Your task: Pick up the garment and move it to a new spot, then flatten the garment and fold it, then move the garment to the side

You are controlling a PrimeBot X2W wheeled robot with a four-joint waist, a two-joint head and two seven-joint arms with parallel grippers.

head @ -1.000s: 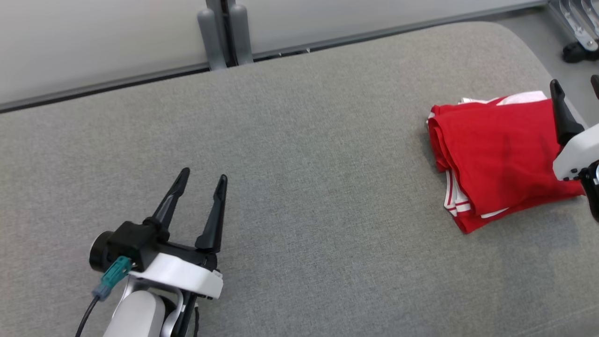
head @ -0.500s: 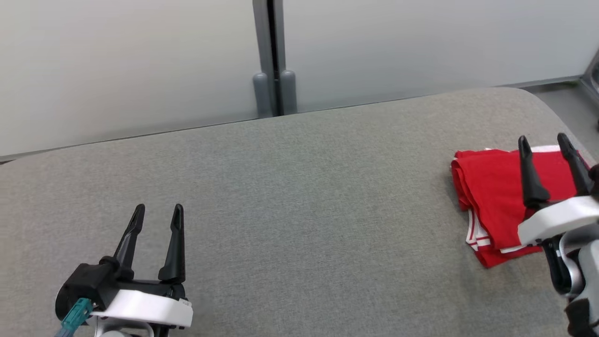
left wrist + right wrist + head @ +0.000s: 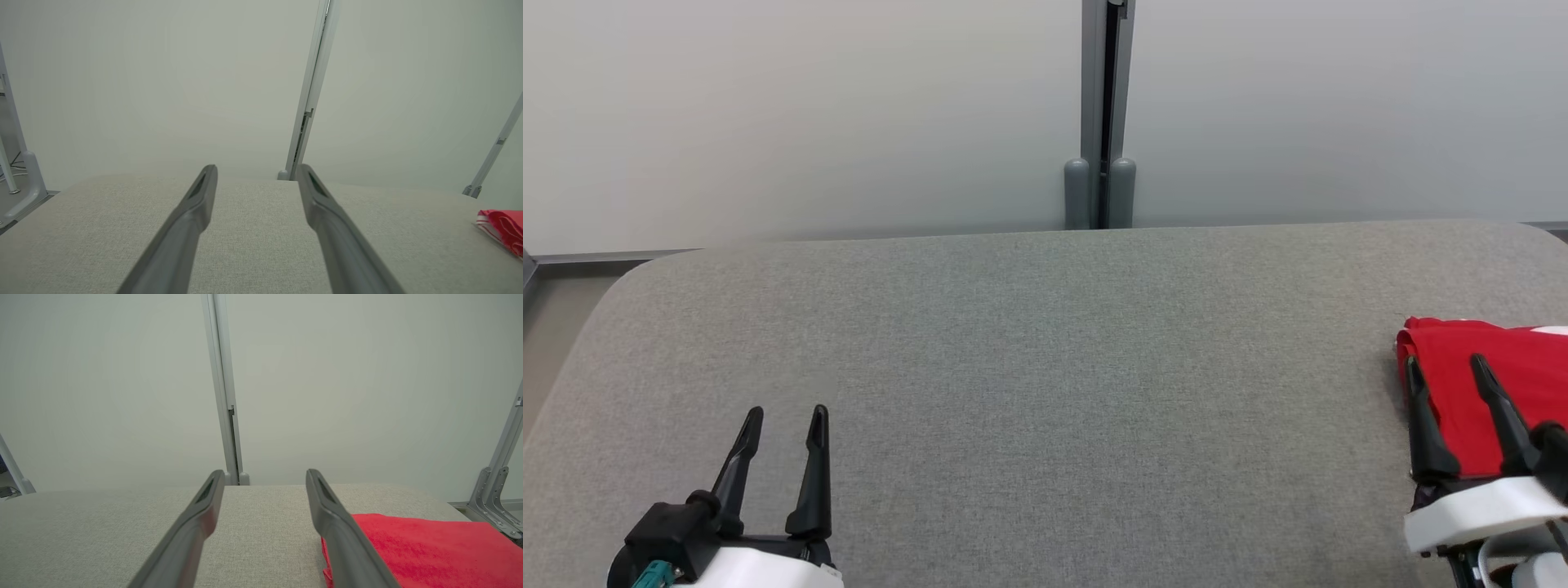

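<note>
Tapered black fingers [image 3: 810, 482] on white wrist shells [image 3: 1474, 510], with a teal connector [image 3: 652, 576].

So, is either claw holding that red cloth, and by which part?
Nothing is held: left claw and right claw are open and empty; the red garment lies folded.

A grey woven padded surface [image 3: 1045, 367] with rounded far corners spreads beneath and ahead of the left gripper's fingers [image 3: 814, 474] and the right gripper's fingers [image 3: 1423, 433]. Beyond the fingertips, pale frosted wall panels [image 3: 809, 122] rise at its far edge, softly and evenly lit. A grey upright post [image 3: 1100, 82] joins the panels, ahead and between the two pairs of fingers, ending in two rounded feet [image 3: 1076, 194]. Left of the left fingers, past the corner, lies a strip of grey floor [image 3: 547, 310]. In the right wrist view a metal bracket [image 3: 496, 498] stands right of the fingers. In the left wrist view a slanted strut [image 3: 496, 151] leans well to their right and a grey stand foot [image 3: 30, 179] sits well to their left.
</note>
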